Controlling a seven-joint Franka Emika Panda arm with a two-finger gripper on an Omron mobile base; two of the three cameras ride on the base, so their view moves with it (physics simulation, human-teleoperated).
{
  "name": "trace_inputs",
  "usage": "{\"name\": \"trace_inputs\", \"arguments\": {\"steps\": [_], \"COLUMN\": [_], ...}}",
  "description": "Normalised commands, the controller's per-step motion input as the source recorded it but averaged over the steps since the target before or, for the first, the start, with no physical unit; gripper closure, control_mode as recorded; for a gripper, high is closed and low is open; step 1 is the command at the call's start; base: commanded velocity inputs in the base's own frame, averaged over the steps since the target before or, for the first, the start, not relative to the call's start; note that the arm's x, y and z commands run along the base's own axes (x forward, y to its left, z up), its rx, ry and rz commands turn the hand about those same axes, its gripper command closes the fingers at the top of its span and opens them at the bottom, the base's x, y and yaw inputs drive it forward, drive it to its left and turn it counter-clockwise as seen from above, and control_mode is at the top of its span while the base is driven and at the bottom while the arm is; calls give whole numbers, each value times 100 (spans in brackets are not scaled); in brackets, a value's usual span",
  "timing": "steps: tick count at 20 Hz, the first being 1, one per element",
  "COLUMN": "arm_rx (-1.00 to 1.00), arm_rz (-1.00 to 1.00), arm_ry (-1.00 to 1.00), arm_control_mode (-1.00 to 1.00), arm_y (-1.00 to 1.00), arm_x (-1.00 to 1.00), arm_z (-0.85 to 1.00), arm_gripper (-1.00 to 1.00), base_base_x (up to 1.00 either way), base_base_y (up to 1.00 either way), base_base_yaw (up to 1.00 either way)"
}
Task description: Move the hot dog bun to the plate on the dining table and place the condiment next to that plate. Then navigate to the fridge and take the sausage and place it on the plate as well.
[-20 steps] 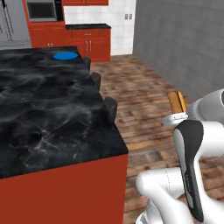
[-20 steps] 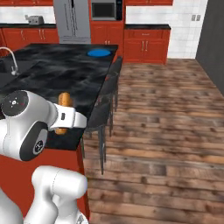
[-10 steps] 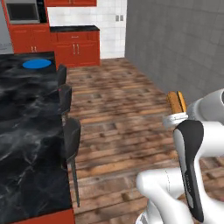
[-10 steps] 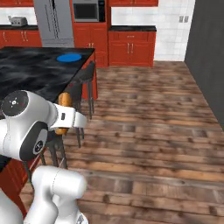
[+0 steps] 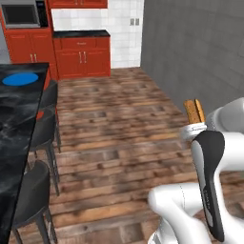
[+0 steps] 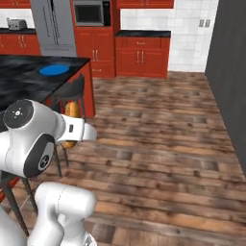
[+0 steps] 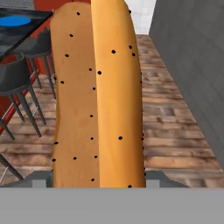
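Left to right: plate [image 5: 20, 78] near the far edge of the table [image 5: 14, 124]; stools [image 5: 35, 190] along its side; gripper [image 7: 98, 183] grasping the bun [image 7: 98, 96], carried over open floor. Judgement: approach squarely, keep the bun level, release only above the plate.

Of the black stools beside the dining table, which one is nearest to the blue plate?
The far stool, tucked against the table right by the plate; the other stools stand closer to the robot.
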Motion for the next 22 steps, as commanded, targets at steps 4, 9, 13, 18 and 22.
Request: {"name": "trace_inputs", "arguments": {"steps": [4, 9, 13, 18, 22], "arm_rx": [0, 0, 0, 0, 0], "arm_rz": [0, 0, 0, 0, 0], "arm_ry": [0, 0, 0, 0, 0], "arm_control_mode": [100, 100, 100, 100, 100], "arm_y": [0, 0, 0, 0, 0], "arm_x": [0, 0, 0, 0, 0], "arm_z": [0, 0, 0, 0, 0], "arm_gripper": [100, 100, 100, 100, 100], "base_base_x": [100, 100, 100, 100, 97], "base_base_y": [-35, -32, -35, -44, -51], "base_base_yaw": [32, 37, 37, 35, 34]}}
